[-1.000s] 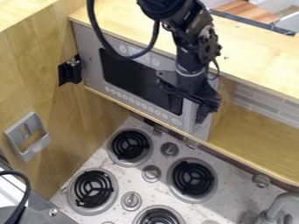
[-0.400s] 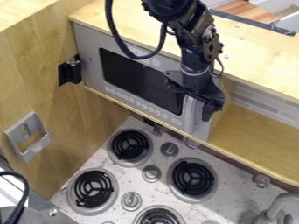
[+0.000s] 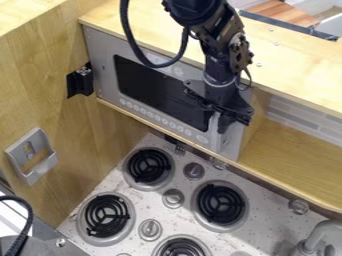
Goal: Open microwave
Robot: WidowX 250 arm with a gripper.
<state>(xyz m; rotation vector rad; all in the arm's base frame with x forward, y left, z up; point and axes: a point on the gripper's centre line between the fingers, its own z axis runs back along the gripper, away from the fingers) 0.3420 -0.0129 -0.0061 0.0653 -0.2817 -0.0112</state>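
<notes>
Slightly leftward in view, the gripper (image 3: 225,118) has shifted toward the handle (image 3: 214,132) of the microwave (image 3: 100,52); its jaws' state cannot be told. Its door is shut, contents hidden. It sits in the wooden cabinet (image 3: 287,155), above the stove (image 3: 192,155).

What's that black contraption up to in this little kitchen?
A robot arm has its gripper at the upper part of the handle on the microwave, seemingly to open it. Whether it has hold of the handle is hard to tell. The microwave door is closed at this moment.
</notes>
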